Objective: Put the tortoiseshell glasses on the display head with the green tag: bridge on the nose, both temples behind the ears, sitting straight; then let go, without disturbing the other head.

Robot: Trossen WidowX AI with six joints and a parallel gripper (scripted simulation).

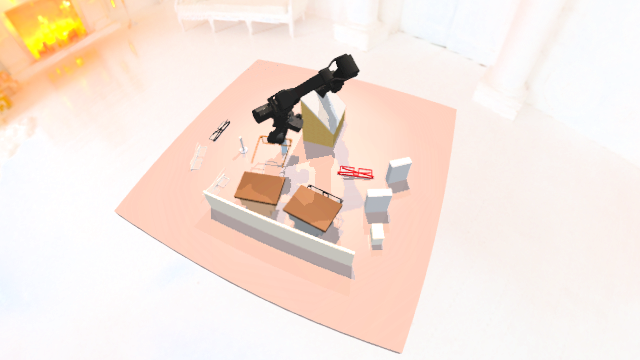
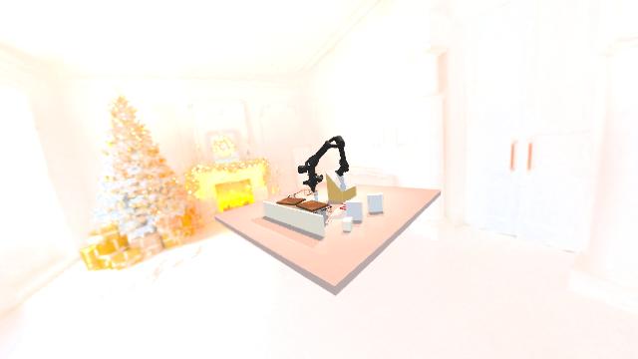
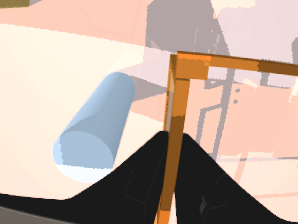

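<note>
Wrist view, lower centre: hand (image 1: 276, 140) (image 2: 313, 189) (image 3: 172, 140) grasping the tortoiseshell glasses (image 1: 256, 150) (image 3: 177, 120) by a slim frame bar, held above the bench (image 1: 385, 300) (image 2: 336, 271) (image 3: 222, 132); pale-blue post (image 1: 284, 147) (image 2: 316, 197) (image 3: 100, 125) at left, apart from the frame; tan block (image 1: 316, 131) (image 2: 335, 191) (image 3: 14, 3) farther off, upper-left corner.

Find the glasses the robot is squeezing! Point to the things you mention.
The orange-brown tortoiseshell glasses (image 1: 285, 140) (image 3: 180, 102): the black gripper (image 1: 276, 141) (image 3: 172, 140) pinches their frame, while the red glasses (image 1: 355, 172) lie apart.
</note>
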